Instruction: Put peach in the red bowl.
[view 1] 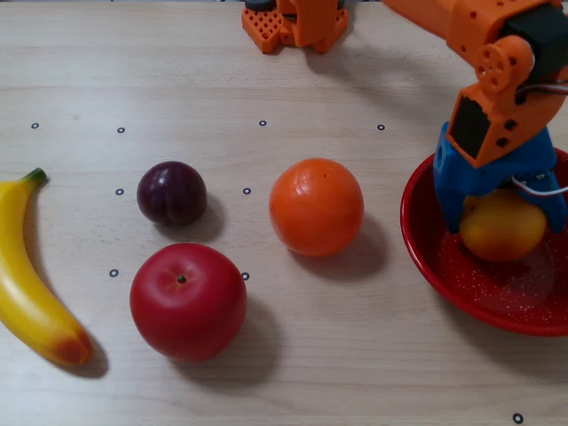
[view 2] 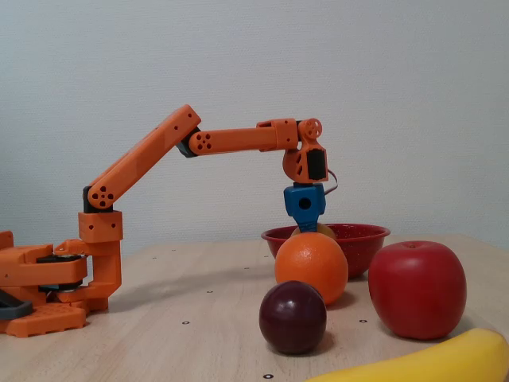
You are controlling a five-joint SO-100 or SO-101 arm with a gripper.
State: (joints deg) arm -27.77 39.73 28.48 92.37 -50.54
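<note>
Banana (view 1: 27,275): far left of the top-down fixed view, at about 9 o'clock from the table's middle; long, curved, smooth yellow skin, green stem tip, browned lower end.
Plum (view 1: 171,193): small, round, dark purple, dull sheen; at 12 o'clock from the apple.
Apple (view 1: 188,301): large, round, glossy red, dark stem dimple on top.
Orange (view 1: 317,207): bigger ball, even orange, faintly pitted skin; at 9 o'clock from the bowl, apart from it.
Table (view 1: 355,373): pale wood grain, matte, dotted with small ring marks.
Red bowl (view 1: 426,257): wide, glossy red, fine white speckles inside; cut off by the right edge of the top-down view.
Peach (view 1: 502,225): small, round, yellow-orange, smooth; inside the bowl, low in it. In the side fixed view only a sliver (view 2: 306,231) peeks above the orange.
Gripper (view 1: 504,211): blue plastic fingers straddle the peach on both sides and appear clamped on it; orange printed arm above.
Progress: the carry looks finished, the fruit being within the rim; whether it rests on the bowl's floor cannot be told.
Left to do: by my reading, part the fingers, let the peach settle, lift the arm clear.
Risk: a round, smooth fruit may roll on the slick curved floor, though the wall should keep it in.
</note>
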